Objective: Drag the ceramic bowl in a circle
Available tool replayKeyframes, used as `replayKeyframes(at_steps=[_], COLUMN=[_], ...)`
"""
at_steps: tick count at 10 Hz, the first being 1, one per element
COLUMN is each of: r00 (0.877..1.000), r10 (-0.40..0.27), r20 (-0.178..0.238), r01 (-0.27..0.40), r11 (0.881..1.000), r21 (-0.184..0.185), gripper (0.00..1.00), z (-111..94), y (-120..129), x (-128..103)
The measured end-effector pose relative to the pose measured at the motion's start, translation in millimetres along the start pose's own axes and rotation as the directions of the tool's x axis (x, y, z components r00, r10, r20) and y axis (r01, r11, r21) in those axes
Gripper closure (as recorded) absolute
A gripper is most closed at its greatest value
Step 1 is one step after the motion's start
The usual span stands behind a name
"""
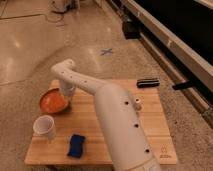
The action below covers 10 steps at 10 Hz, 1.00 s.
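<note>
Gripper (68,96) sits at the ceramic bowl's (52,102) rim on the wooden table (156,125) — clasping it or not, cannot tell.

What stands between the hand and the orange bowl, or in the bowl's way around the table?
Nothing visible separates them: the hand is at the rim of the bowl. The white cup stands close in front of the bowl and could block a wide circle.
</note>
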Motion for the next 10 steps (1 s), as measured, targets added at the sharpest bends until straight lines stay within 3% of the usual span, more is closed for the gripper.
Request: replayKeyframes(at_steps=[3, 5, 7, 10], r00=[0.996, 0.986, 0.976, 0.950], r10=[0.064, 0.131, 0.186, 0.289], r20=[-0.063, -0.100, -0.113, -0.120], r01=[-0.066, -0.137, -0.198, -0.306], r11=[0.997, 0.988, 0.975, 0.939], r21=[-0.035, -0.066, -0.103, -0.156], gripper=[1.00, 1.00, 1.00, 1.00], z=[-22.1, -36.1, -42.4, -54.7], y=[26.1, 59.0, 91.2, 150.6], x=[46.5, 69.7, 75.2, 61.6])
